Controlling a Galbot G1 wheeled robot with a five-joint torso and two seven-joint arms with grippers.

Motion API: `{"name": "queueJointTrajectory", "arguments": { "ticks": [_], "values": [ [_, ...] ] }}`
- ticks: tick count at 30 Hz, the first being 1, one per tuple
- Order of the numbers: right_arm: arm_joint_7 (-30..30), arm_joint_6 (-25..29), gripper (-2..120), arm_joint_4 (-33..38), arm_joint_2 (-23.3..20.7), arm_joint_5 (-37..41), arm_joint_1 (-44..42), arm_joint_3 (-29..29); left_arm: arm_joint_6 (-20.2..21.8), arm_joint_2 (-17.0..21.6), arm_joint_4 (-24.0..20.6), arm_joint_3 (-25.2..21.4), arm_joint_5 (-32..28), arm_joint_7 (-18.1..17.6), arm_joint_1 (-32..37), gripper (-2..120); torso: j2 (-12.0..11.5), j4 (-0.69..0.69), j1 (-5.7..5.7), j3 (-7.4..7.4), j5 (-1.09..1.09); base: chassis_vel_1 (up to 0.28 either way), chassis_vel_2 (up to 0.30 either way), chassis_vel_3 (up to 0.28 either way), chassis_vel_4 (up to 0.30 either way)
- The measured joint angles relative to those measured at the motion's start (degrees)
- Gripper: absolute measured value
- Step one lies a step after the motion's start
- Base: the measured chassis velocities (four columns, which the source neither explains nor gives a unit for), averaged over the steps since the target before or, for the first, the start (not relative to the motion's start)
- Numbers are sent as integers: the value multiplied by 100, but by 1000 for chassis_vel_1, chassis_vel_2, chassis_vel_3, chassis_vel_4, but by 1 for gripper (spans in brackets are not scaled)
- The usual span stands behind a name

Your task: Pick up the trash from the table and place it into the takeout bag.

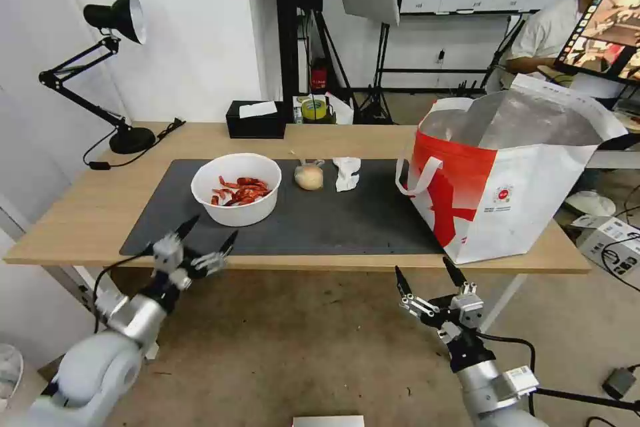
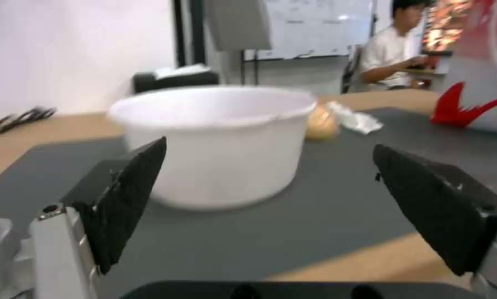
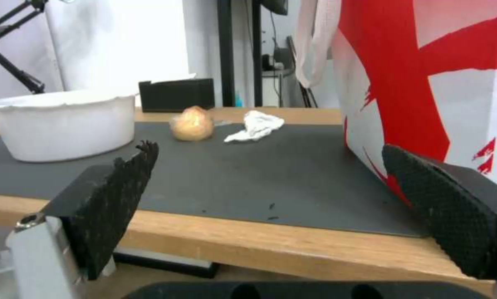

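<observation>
Just bowl [image 1: 235, 188] before left claw [image 1: 212, 232].

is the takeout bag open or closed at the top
Open. The takeout bag stands upright at the table's right end, its mouth spread wide so the silver foil lining shows, handles hanging down outside.

- On the counter [image 1: 93, 207] lies a mat [image 1: 347, 220].
- Bowl [image 1: 236, 188] on the mat's left part.
- Small bag [image 1: 309, 177] just right of the bowl, tissue [image 1: 347, 172] beyond it.
- Takeout bag [image 1: 513, 173] far right of the bowl.
</observation>
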Motion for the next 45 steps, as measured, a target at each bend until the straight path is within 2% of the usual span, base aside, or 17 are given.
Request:
{"name": "queueJointTrajectory", "arguments": {
  "ticks": [6,14,45],
  "values": [
    [9,170,100,-247,11,-83,11,-26,-269,-411,111,-334,230,5,470,100,0,0,0,1,2,0,0,0,0],
    [21,182,100,-386,49,-114,-40,-80,-422,-646,210,-369,372,44,627,100,0,0,1,0,1,0,0,0,0],
    [15,128,100,-387,95,-152,-40,-223,-442,-659,249,-306,213,204,598,100,-1,0,1,1,1,0,0,0,0]
  ]
}}
